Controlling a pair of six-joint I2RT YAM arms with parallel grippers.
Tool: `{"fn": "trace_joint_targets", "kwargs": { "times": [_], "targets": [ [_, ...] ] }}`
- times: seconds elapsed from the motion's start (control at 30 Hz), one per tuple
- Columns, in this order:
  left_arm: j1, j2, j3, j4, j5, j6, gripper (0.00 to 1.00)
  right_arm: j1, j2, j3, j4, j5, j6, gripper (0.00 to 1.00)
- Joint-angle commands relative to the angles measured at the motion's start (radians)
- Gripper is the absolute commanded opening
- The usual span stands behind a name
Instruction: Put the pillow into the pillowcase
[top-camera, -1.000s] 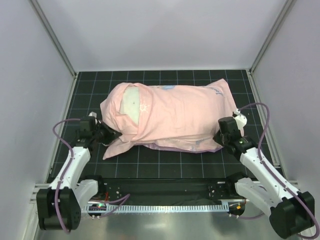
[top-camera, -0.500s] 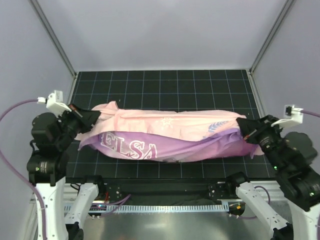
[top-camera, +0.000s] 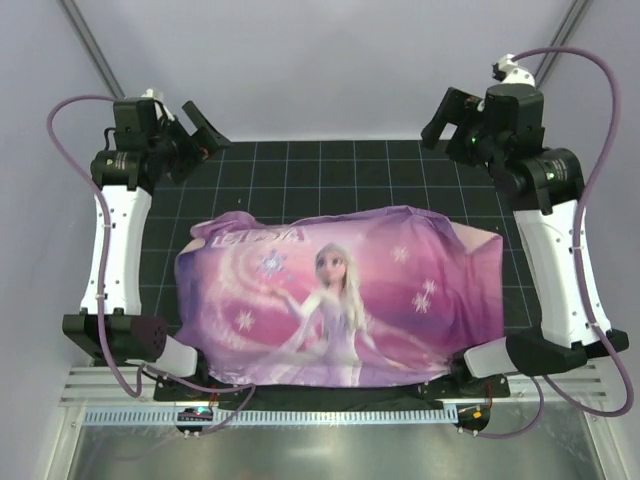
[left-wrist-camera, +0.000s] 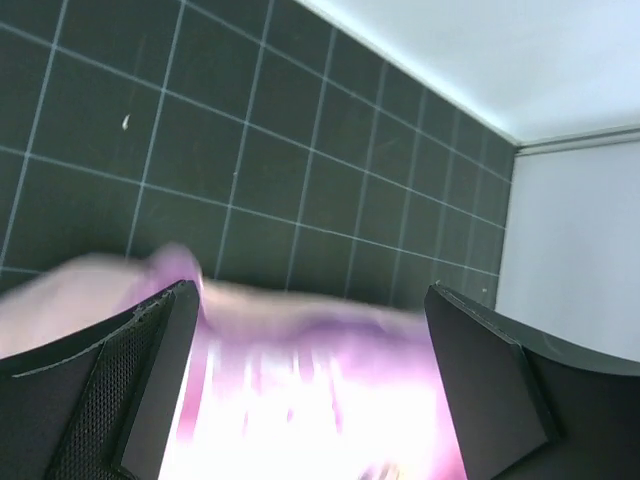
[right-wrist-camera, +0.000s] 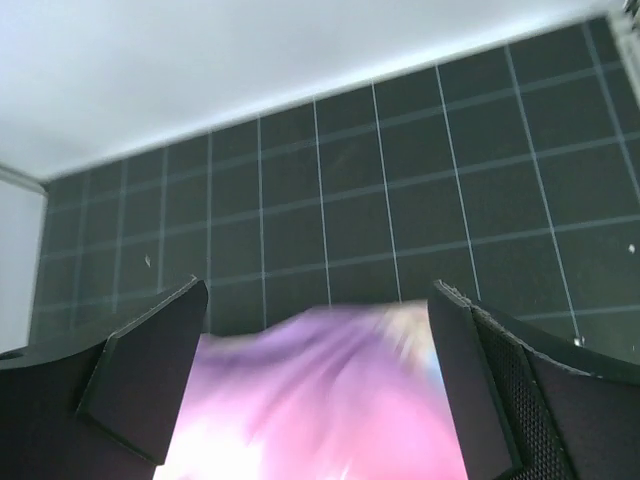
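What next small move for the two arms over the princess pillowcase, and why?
Probably lower both arms toward their bases and stop. The pink-and-purple princess-print pillowcase lies flat and print-up on the black gridded mat, no white stuffed pillow shows at any edge, and the left hand and right hand hang open over its far side, holding nothing. Its pale right end is unclear.
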Motion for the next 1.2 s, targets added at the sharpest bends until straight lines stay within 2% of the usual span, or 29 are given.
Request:
{"fn": "trace_joint_targets", "kwargs": {
  "times": [0.0,0.03,0.07,0.13,0.27,0.3,0.33,0.43,0.47,0.5,0.53,0.6,0.67,0.73,0.77,0.8,0.9,1.0,1.1,1.17],
  "targets": [
    [-0.015,-0.128,0.018,-0.002,-0.051,0.016,1.00,-0.006,-0.165,-0.049,0.016,-0.067,-0.040,1.00],
    [-0.015,-0.163,-0.009,0.011,-0.068,0.019,1.00,-0.005,-0.213,-0.121,0.142,-0.093,-0.052,1.00],
    [-0.015,-0.215,-0.036,0.020,-0.080,0.030,1.00,-0.005,-0.256,-0.251,0.194,-0.128,-0.050,1.00],
    [-0.015,-0.260,-0.116,0.036,-0.083,0.038,1.00,-0.005,-0.347,-0.342,0.275,-0.170,-0.053,1.00],
    [-0.016,-0.353,-0.269,0.135,0.041,0.010,1.00,-0.005,-0.388,-0.529,0.327,-0.324,-0.047,1.00],
    [-0.016,-0.366,-0.311,0.178,0.114,-0.042,1.00,-0.006,-0.393,-0.565,0.391,-0.399,-0.037,0.99],
    [-0.018,-0.377,-0.351,0.230,0.145,-0.073,1.00,-0.006,-0.405,-0.602,0.431,-0.452,-0.021,0.96],
    [-0.081,-0.383,-0.476,0.379,0.207,-0.174,1.00,-0.005,-0.394,-0.728,0.605,-0.679,0.092,0.65],
    [-0.108,-0.380,-0.560,0.461,0.213,-0.201,1.00,-0.005,-0.388,-0.814,0.667,-0.738,0.194,0.62],
    [-0.172,-0.377,-0.605,0.509,0.216,-0.224,1.00,-0.006,-0.381,-0.870,0.824,-0.803,0.245,0.59],
    [-0.200,-0.366,-0.666,0.569,0.219,-0.281,1.00,-0.005,-0.371,-0.927,0.910,-0.879,0.300,0.58],
    [-0.249,-0.331,-0.837,0.735,0.210,-0.335,1.00,-0.003,-0.322,-1.063,1.074,-0.891,0.359,0.58],
    [-0.253,-0.294,-1.002,0.880,0.169,-0.405,1.00,-0.008,-0.245,-1.143,1.081,-0.795,0.350,0.55],
    [-0.245,-0.239,-1.076,0.940,0.117,-0.413,1.00,-0.031,-0.165,-1.174,1.078,-0.758,0.318,0.52],
    [-0.240,-0.225,-1.107,0.951,0.048,-0.389,1.00,-0.088,-0.125,-1.199,1.065,-0.721,0.313,0.44],
    [-0.233,-0.213,-1.153,0.951,0.009,-0.375,1.00,-0.121,-0.047,-1.219,1.058,-0.695,0.313,0.43],
    [-0.185,-0.223,-1.207,0.902,-0.155,-0.338,1.00,-0.337,0.052,-1.344,1.160,-0.702,0.339,0.42],
    [-0.159,-0.280,-1.230,0.863,-0.219,-0.294,1.00,-0.472,0.048,-1.447,1.264,-0.776,0.345,0.39],
    [-0.165,-0.352,-1.169,0.803,-0.227,-0.248,1.00,-0.477,-0.083,-1.478,1.256,-0.751,0.312,0.42],
    [-0.186,-0.387,-1.080,0.710,-0.227,-0.205,1.00,-0.477,-0.201,-1.461,1.202,-0.760,0.272,0.50]
  ]
}}
